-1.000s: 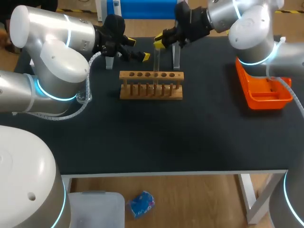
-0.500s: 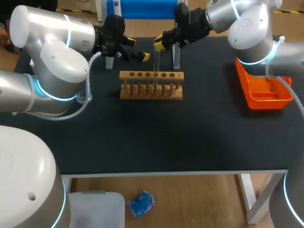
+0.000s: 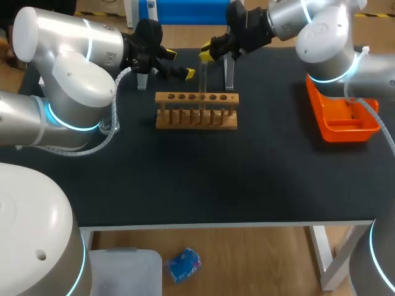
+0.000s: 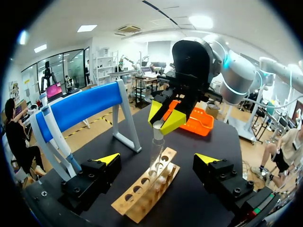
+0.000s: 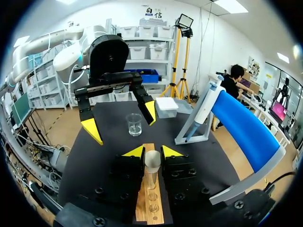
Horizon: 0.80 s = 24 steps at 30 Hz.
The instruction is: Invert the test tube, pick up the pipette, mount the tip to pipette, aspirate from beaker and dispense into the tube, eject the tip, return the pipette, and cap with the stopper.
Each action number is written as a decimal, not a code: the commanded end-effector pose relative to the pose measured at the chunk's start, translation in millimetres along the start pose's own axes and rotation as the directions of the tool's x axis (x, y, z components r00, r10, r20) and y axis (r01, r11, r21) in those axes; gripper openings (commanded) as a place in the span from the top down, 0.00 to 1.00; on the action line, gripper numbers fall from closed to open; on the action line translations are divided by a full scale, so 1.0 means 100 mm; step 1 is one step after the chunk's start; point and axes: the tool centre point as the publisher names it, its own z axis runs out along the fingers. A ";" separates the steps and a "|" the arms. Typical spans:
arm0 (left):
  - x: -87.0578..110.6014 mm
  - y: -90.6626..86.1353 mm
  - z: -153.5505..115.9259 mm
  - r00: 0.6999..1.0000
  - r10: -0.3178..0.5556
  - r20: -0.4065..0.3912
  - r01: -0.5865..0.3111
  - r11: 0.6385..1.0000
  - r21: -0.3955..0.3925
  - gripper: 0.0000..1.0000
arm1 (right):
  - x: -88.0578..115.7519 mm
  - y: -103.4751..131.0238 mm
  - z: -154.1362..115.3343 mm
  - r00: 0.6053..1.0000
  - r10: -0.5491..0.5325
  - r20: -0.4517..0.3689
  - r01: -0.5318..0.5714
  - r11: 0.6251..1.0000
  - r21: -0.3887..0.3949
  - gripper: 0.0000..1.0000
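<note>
Right gripper [image 5: 152,153] high on clear tube [image 4: 156,151]

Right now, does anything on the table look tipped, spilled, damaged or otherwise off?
Nothing stands out. The test tube is upright in the right gripper, over the wooden rack, which sits flat. The beaker is upright, and no spill shows on the table.

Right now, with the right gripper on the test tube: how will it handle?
The test tube looks clear and thin-walled: probably fragile and slippery, so the right gripper, shut near its rim, should squeeze lightly. Slim and round: likely rolls if laid down, tips outside the wooden rack.
</note>
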 end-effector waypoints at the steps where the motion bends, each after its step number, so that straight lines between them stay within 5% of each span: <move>1: 0.00 0.00 0.00 1.000 -0.001 -0.002 0.001 1.000 -0.001 0.00 | -0.02 0.01 0.00 1.000 -0.002 -0.002 0.002 1.000 0.003 1.00; 24: 0.00 0.00 0.00 1.000 -0.001 -0.002 0.001 1.000 -0.001 0.00 | 0.01 -0.07 0.10 1.000 0.012 -0.026 -0.012 1.000 0.022 1.00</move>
